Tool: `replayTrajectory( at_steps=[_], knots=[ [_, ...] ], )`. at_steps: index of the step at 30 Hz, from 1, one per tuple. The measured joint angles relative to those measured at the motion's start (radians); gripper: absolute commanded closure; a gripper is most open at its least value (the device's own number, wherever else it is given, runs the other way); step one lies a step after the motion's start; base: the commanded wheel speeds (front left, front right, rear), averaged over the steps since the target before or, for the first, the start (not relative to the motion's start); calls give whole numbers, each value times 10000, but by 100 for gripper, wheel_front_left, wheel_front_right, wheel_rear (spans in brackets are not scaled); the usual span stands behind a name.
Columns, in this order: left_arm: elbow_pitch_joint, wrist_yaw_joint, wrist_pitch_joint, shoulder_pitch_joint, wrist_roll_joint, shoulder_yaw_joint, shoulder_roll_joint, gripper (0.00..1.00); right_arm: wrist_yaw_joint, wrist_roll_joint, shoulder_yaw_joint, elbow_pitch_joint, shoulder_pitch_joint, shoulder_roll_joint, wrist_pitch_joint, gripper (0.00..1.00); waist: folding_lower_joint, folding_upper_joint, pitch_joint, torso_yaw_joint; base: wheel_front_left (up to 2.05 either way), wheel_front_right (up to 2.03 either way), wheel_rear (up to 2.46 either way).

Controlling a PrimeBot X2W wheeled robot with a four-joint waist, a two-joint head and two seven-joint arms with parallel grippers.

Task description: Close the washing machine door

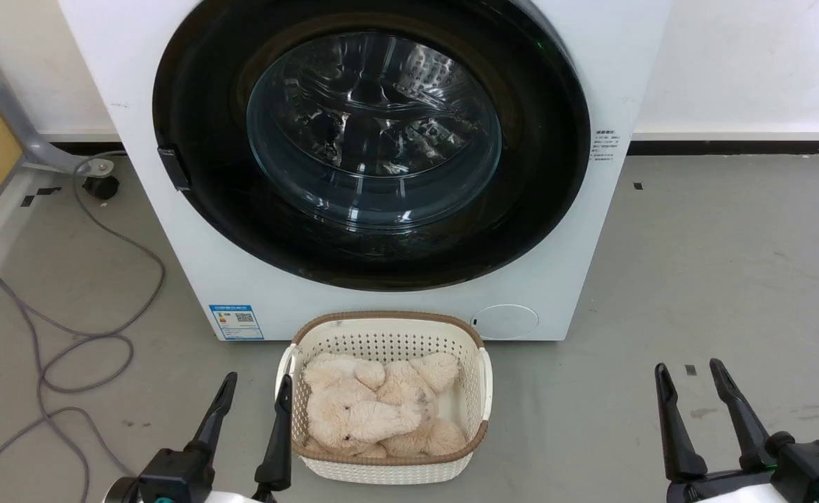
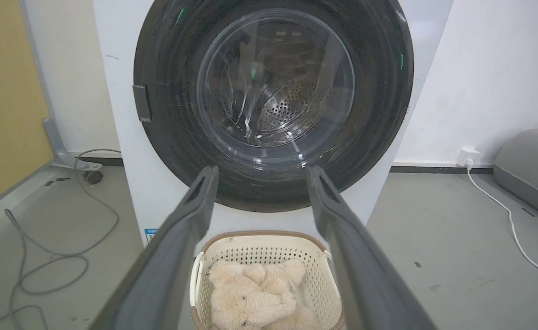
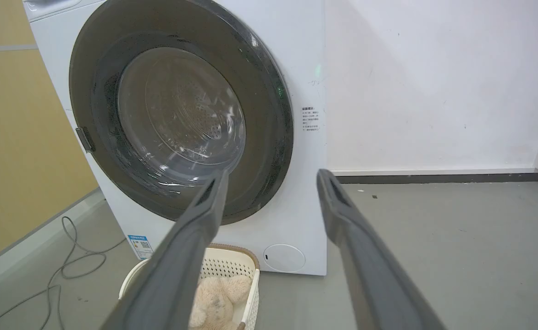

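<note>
Left tool [image 1: 257, 381] is hanging low over the floor [image 1: 695, 265], fingers spread apart and gripping nothing. Right tool [image 1: 688, 367] is doing the same well off to its right, fingers also parted and empty.

Cream perforated basket [image 1: 388, 337] with a brown rim is sitting just right of the left tool. Its left handle is looking very close to that tool's right finger in the head view; can't tell if they are touching. Beige plush toy [image 1: 374, 412] is lying curled inside the basket. Grey cable [image 1: 88, 342] is looping over the floor left of the left tool.

Ahead of both tools, past the basket, the washing machine [image 1: 575, 248] is standing on the floor. Blue sticker [image 1: 236, 321] is showing at its lower left corner, round white flap [image 1: 505, 321] at lower right.

The washing machine door [image 1: 542, 181] is lying flat against the machine front, with no gap visible around the black ring, so it is looking shut. Perforated steel drum [image 2: 287, 107] is showing through the clear glass. Small dark latch tab [image 1: 174, 168] is sitting on the door's left edge. Both tools are pointing toward the door, well apart from it.

Farther off to the right, a white wall socket [image 2: 467, 156] is sitting low on the wall, with a grey cushion [image 2: 530, 169] lying near it.
</note>
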Motion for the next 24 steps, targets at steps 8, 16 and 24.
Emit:
replayTrajectory(
  at_steps=[8,16,24],
  knots=[
    [31,-4,21,3,-222,0,0,100,0,0,-10,-15,-5,10,12,100,1,0,5,22,0,0,0],
    [19,31,198,-1,-194,25,0,100,0,-92,-8,-15,-12,8,196,100,1,0,17,38,0,0,0],
    [-15,92,362,-10,-100,52,0,100,0,-173,-6,-17,-35,10,355,100,1,0,28,51,0,0,0]
  ],
)
